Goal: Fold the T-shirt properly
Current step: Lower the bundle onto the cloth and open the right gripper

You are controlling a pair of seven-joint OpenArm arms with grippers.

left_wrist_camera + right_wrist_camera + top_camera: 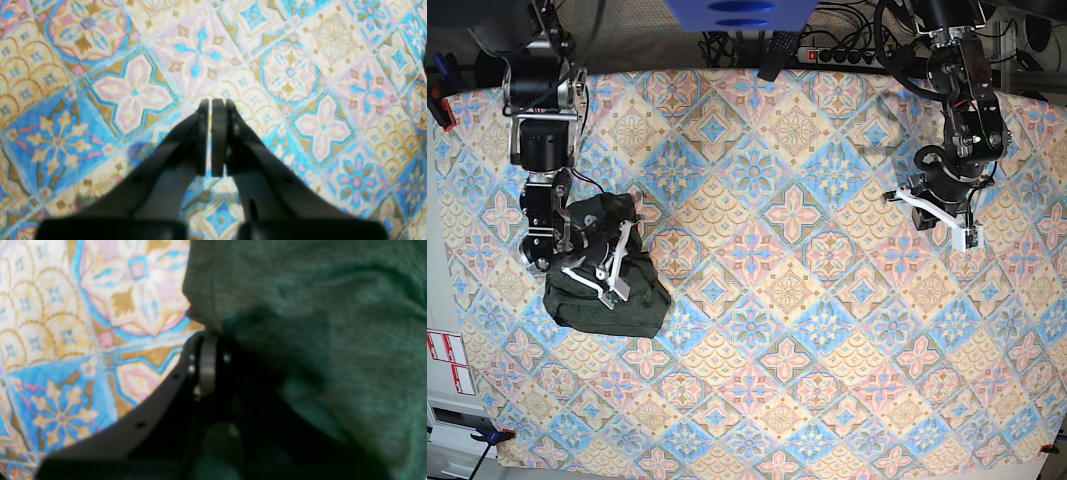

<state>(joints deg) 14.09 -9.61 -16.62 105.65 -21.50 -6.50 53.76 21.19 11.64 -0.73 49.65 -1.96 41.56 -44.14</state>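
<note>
The T-shirt (605, 272), dark green heathered knit, lies bunched in a rumpled heap at the left of the counter (767, 330), which wears a tile-patterned cloth. The right claw (605, 275) sits on the heap, pressed together; fabric hides its tips. The left claw (213, 136), pressed together and empty, hovers far right.

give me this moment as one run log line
T-shirt: bunched heap on patterned tablecloth | right gripper: shut, at shirt edge, grip unclear | left gripper: shut, empty, over bare cloth | fold: not yet done
</note>
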